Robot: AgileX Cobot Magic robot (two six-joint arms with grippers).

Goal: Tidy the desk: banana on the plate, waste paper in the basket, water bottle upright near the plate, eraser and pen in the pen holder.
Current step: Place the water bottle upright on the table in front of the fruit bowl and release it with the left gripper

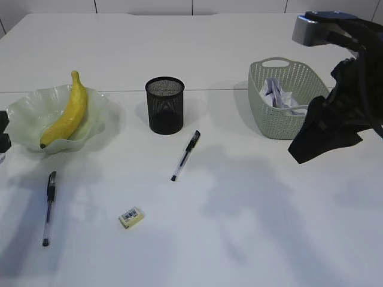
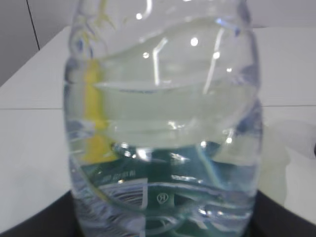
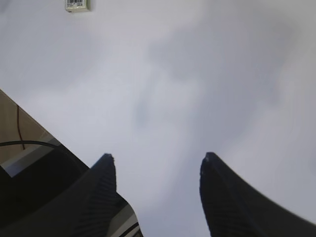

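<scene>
With the left pincer pinching the clear plastic green-labelled water bottle (image 2: 163, 123), set it upright beside the ruffled pale-green plate (image 1: 24, 113); the right pincer (image 3: 157, 163) hangs spread above the counter.

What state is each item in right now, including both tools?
banana: lying in the plate
basket: upright, crumpled paper inside
pen holder: upright, no pen or eraser seen in it
two pens: lying flat on the desk
eraser: on the desk, sticker up
water bottle: filling the left wrist view, partly full
right tool: open, empty
left tool: closed on the water bottle
</scene>
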